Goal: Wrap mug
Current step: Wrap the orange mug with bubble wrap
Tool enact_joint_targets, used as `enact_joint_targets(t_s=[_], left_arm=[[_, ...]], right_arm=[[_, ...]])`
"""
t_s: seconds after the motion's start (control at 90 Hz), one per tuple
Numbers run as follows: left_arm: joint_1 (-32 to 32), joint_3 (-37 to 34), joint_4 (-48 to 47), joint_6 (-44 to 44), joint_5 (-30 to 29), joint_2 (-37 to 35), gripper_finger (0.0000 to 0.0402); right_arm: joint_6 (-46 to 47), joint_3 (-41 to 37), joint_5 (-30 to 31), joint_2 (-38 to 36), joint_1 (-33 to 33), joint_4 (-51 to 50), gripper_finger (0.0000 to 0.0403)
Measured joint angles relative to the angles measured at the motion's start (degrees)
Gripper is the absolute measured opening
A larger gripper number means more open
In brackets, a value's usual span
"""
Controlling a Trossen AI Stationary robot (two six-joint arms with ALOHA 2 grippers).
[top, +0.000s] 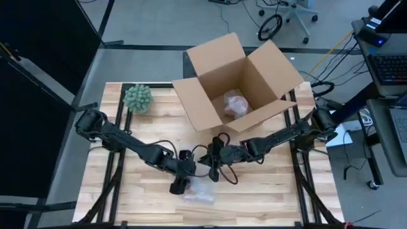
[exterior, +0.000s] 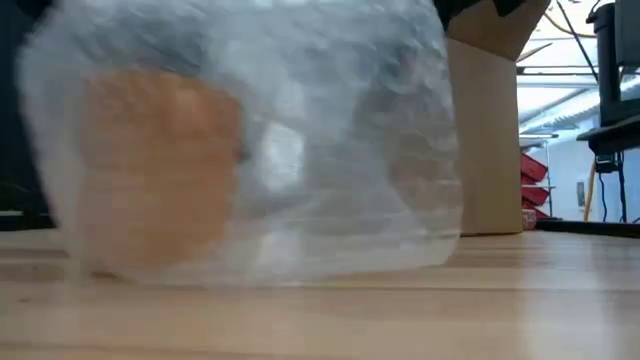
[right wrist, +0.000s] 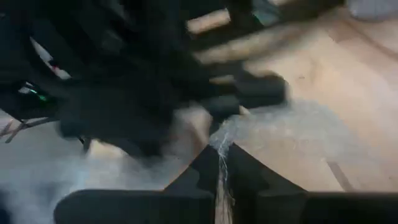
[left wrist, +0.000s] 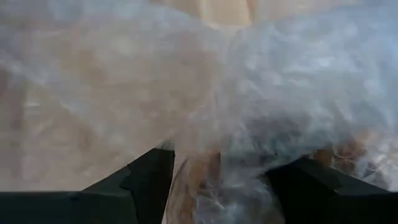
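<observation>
The mug (exterior: 150,170) shows orange-brown through clear bubble wrap (exterior: 330,150) and lies on the table near its front edge. In the high view the wrapped bundle (top: 201,191) sits just right of my left gripper (top: 180,186). The left wrist view shows that gripper (left wrist: 224,168) open, its fingers wide apart with wrap bulging between them. My right gripper (top: 213,170) is just behind the bundle, shut on a strip of the wrap (right wrist: 222,146). My left gripper has the wrapped bundle between its open fingers (left wrist: 149,180); I cannot tell whether they touch it. My right gripper pinches a thin gathered edge of the bubble wrap (right wrist: 222,140) between its two shut fingers. That edge runs from the fingers to the sheet (right wrist: 280,124) on the table.
An open cardboard box (top: 235,83) stands at the back centre with another wrapped thing (top: 235,105) inside. A green spiky ball (top: 138,98) sits at the back left. The two arms nearly meet at the table's middle.
</observation>
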Motion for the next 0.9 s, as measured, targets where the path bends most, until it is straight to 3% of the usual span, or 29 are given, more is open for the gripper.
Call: enact_joint_targets(t_s=[0.211, 0.9], left_arm=[[0.39, 0.26, 0.06, 0.34, -0.26, -0.11, 0.0228], [2.16, 0.06, 0.45, 0.45, -1.01, 0.2, 0.0228]], right_arm=[[-3.67, 3.47, 0.83, 0.21, 1.07, -2.41, 0.0], [-3.37, 3.87, 3.05, 2.91, 1.02, -5.63, 0.0]])
